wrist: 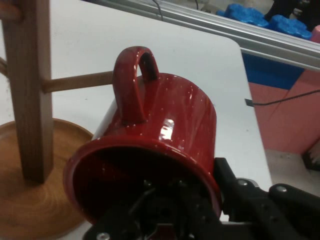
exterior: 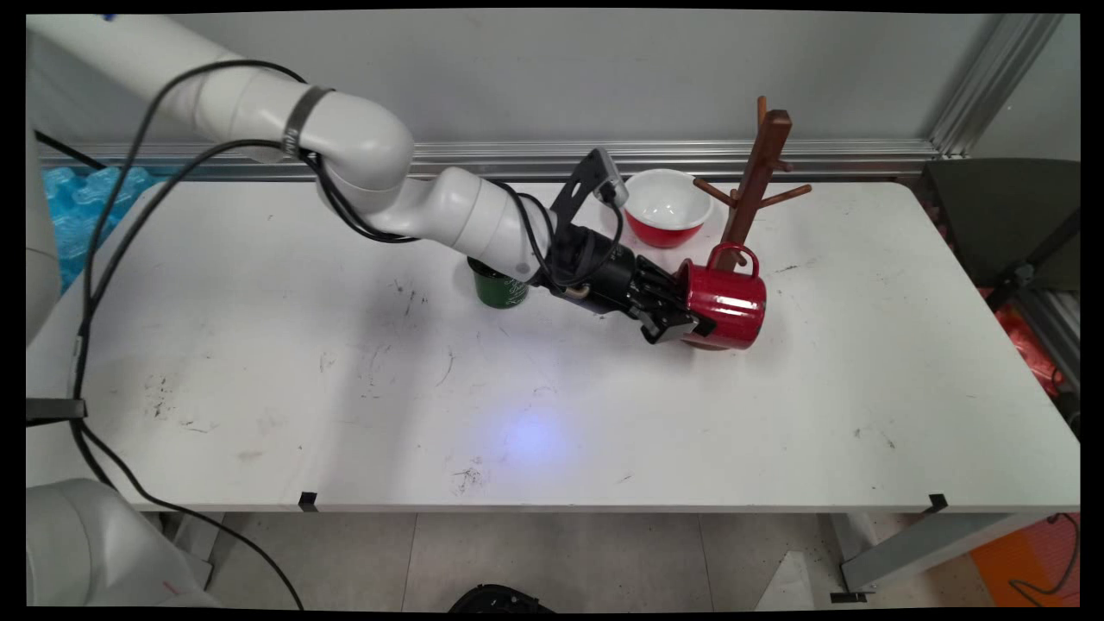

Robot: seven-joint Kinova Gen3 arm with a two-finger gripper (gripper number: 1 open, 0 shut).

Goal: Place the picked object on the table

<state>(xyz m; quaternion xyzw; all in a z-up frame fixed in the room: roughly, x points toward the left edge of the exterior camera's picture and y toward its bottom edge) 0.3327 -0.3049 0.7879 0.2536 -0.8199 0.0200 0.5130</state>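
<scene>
End effector [exterior: 681, 321] clamped on rim of red mug [exterior: 729, 304], one finger [wrist: 240, 197] outside the wall, the other inside; mug tipped on its side, handle up, above the base of the wooden mug tree [exterior: 752, 185] toward the surface's [exterior: 259, 362] far right. Red bowl [exterior: 667, 207] near the far edge; green cup [exterior: 498, 287] behind the wrist.
</scene>
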